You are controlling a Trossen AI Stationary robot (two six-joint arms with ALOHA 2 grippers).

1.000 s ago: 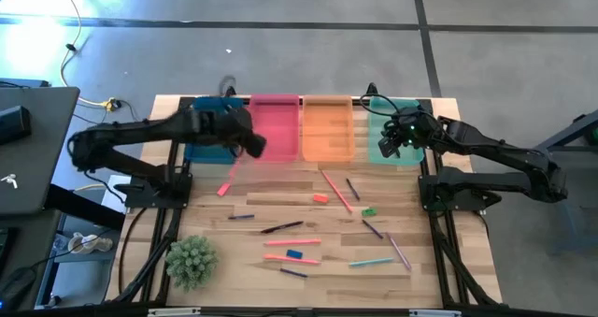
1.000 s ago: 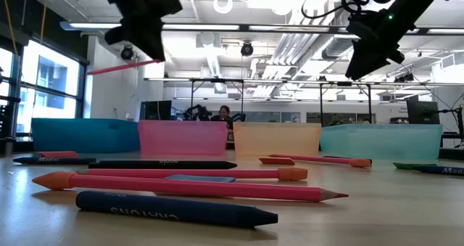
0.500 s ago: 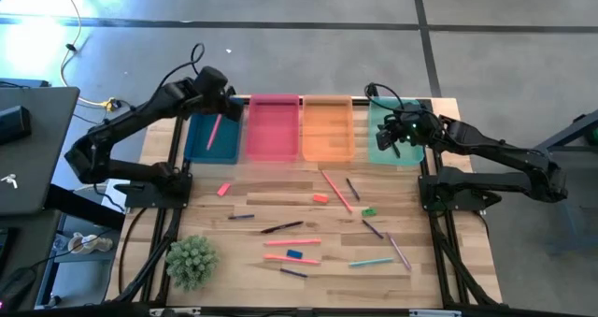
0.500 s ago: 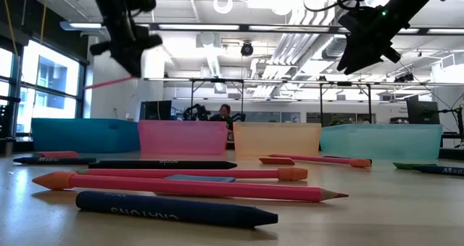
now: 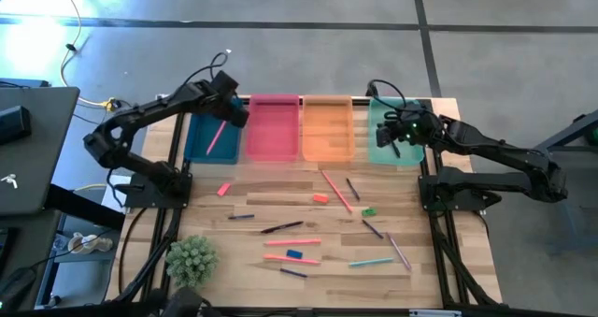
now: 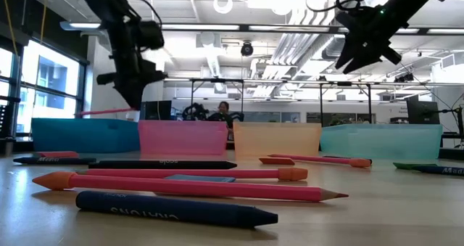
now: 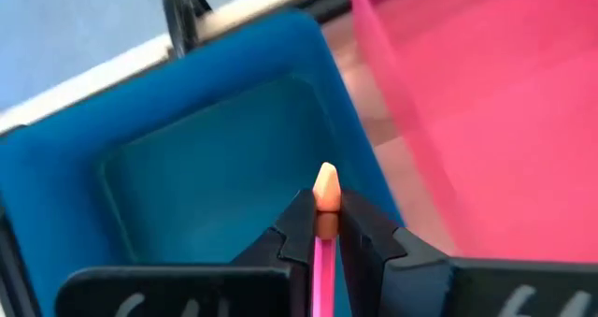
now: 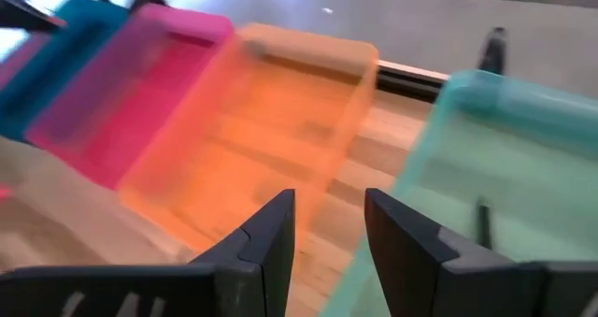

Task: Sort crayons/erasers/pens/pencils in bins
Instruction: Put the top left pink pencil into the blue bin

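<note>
While the near half of the table [image 5: 280,195] carries scattered sticks, a blue eraser [image 5: 294,254] lies near the front edge among pink pencils. Mid-table: a pink-red eraser [image 5: 320,198] and a green eraser [image 5: 369,210], well apart from the bins. A small potted plant [image 5: 191,260] sits at the front left corner.

Far edge, four bins in a row, touching or nearly so: dark blue bin [image 5: 207,147], pink bin [image 5: 273,130], orange bin [image 5: 328,130], teal-green bin [image 5: 385,151]. Pink and orange appear empty. One dark thin stick [image 8: 483,223] lies in the teal-green bin.

Left gripper [image 5: 230,111] is above the dark blue bin, fingers pinching a pink pencil [image 7: 324,252], its tip over the bin's interior. Right gripper [image 8: 327,225] hangs above the teal-green bin's inner edge, fingers spread, holding nothing.
</note>
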